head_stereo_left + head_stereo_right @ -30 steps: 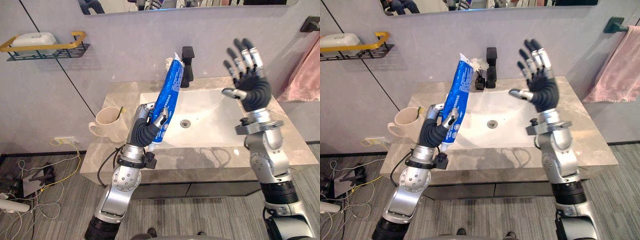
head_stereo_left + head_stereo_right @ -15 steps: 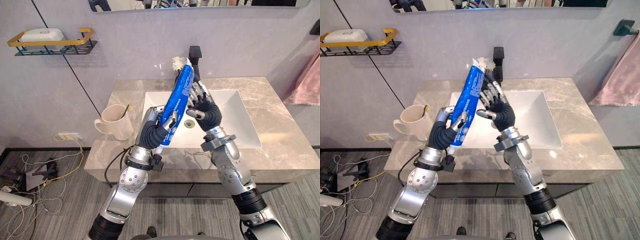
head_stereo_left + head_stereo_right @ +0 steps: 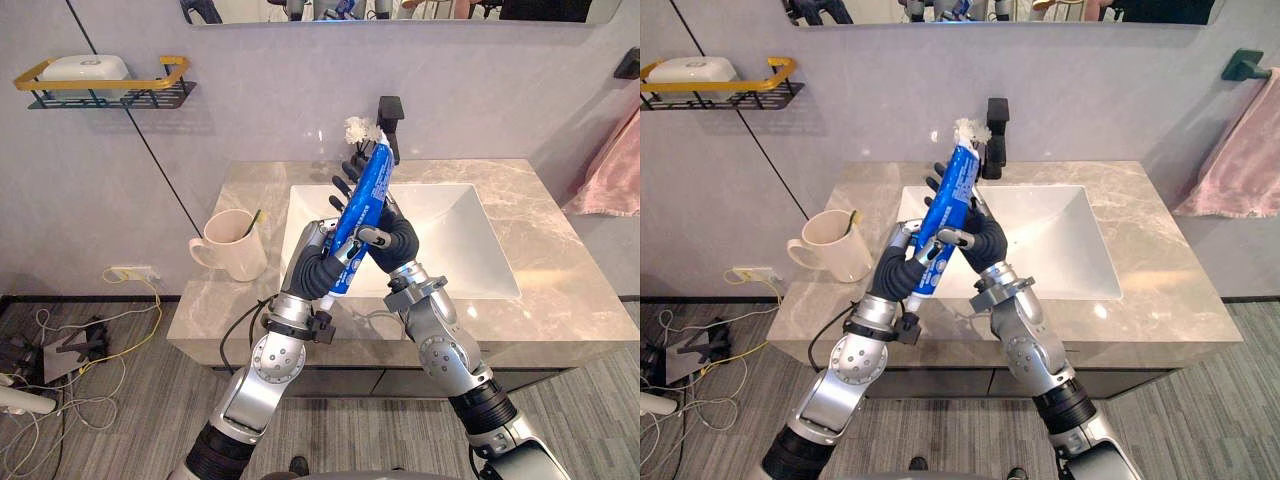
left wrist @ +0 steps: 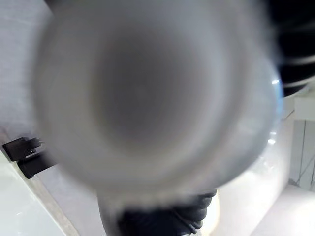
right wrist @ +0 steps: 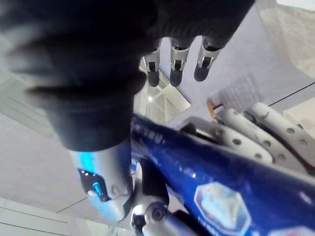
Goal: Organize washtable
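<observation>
**A:** Grey-walled washroom, marble washtable. Far left, a wall shelf with soap. A mug stands on the counter's left end, something thin leaning inside it.

**B:** Hands?

**A:** Left hand curled tight round the lower part of the toothpaste tube, held in the air over the sink. Right hand beside it: fingers straight behind the tube, thumb laid across its front, not clamped.

**B:** Tube's lie?

**A:** Long axis steep, leaning away. Crimped end up toward the faucet, cap end down by the left wrist.

**B:** Progress?

**A:** Midway, by my reading: the tube is lifted and a handover looks to be starting. It is not stowed yet.
</observation>
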Available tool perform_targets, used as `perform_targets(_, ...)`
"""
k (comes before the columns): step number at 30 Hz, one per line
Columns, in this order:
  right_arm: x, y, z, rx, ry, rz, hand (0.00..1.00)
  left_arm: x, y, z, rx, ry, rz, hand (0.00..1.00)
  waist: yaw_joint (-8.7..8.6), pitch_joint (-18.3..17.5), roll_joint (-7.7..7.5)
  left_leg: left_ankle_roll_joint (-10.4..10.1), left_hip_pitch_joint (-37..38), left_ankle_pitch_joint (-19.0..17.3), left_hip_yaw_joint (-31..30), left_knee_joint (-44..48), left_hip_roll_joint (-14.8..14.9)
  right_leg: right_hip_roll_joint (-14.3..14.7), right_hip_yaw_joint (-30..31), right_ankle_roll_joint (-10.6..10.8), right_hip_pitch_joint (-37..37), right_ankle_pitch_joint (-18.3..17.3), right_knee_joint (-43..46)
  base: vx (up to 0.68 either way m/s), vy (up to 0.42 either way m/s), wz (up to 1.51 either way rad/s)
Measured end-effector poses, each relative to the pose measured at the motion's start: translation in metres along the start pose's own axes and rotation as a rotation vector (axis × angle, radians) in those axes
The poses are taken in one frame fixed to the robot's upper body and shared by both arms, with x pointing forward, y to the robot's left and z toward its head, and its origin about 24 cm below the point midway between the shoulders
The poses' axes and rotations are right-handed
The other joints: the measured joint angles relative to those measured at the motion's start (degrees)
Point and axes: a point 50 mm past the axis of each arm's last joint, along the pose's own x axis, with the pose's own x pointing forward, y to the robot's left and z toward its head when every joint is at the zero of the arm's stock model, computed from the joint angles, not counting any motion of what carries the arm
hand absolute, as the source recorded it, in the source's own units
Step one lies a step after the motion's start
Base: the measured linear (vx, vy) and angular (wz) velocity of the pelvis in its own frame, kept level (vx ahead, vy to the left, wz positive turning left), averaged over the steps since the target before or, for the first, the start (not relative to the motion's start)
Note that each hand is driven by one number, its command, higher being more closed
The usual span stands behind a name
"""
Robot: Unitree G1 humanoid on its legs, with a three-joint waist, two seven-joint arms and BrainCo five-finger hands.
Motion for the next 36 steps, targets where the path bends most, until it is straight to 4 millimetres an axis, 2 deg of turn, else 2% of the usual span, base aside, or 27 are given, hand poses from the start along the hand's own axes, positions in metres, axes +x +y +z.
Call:
perform_targets(1,0.000,0.000,0.000,0.002,-0.001,0.000,1.00,0.000,-0.001,0.000,-0.003,0.002,-0.002,1.00,0.00,-0.01,-0.02,0.00,-0.01,0.00,0.09,-0.01,0.00,0.00,0.02,0.00,-0.02,0.00,0.00,0.00,0.000,0.00)
perform_targets(12,0.001,0.001,0.000,0.002,0.000,0.004,1.00,-0.002,-0.004,-0.004,-0.005,0.020,-0.010,1.00,0.01,-0.17,-0.27,0.00,-0.06,0.00,0.45,-0.03,0.02,0.02,0.47,-0.01,-0.31,0.17,0.00,0.00,0.000,-0.01)
perform_targets(20,0.002,0.002,0.000,0.000,-0.001,0.007,1.00,-0.008,-0.013,-0.007,-0.037,0.050,-0.022,1.00,-0.01,-0.17,-0.27,0.01,-0.07,0.00,0.53,-0.03,0.02,0.04,0.87,-0.03,-0.52,0.26,0.00,0.00,0.000,-0.02)
perform_targets(30,0.003,0.002,0.001,-0.036,-0.007,0.007,1.00,-0.008,-0.012,-0.007,-0.036,0.053,-0.018,1.00,-0.03,-0.21,-0.20,0.06,0.07,0.05,0.42,-0.03,-0.10,0.01,0.79,-0.03,-0.33,0.26,0.01,0.00,0.000,0.00)
perform_targets(31,0.003,0.003,0.001,-0.040,-0.008,0.008,1.00,-0.008,-0.011,-0.007,-0.036,0.053,-0.015,0.00,-0.03,-0.24,-0.16,0.07,0.16,0.05,0.38,-0.03,-0.13,0.00,0.75,-0.03,-0.22,0.26,0.01,0.00,0.000,0.00)
perform_targets(36,0.006,0.004,0.007,-0.072,-0.025,0.023,1.00,-0.008,-0.007,-0.005,-0.028,0.038,-0.003,0.00,-0.10,-0.53,0.25,0.11,0.57,0.08,0.30,-0.03,-0.45,-0.09,0.68,-0.03,0.19,0.25,0.01,0.00,0.000,0.00)
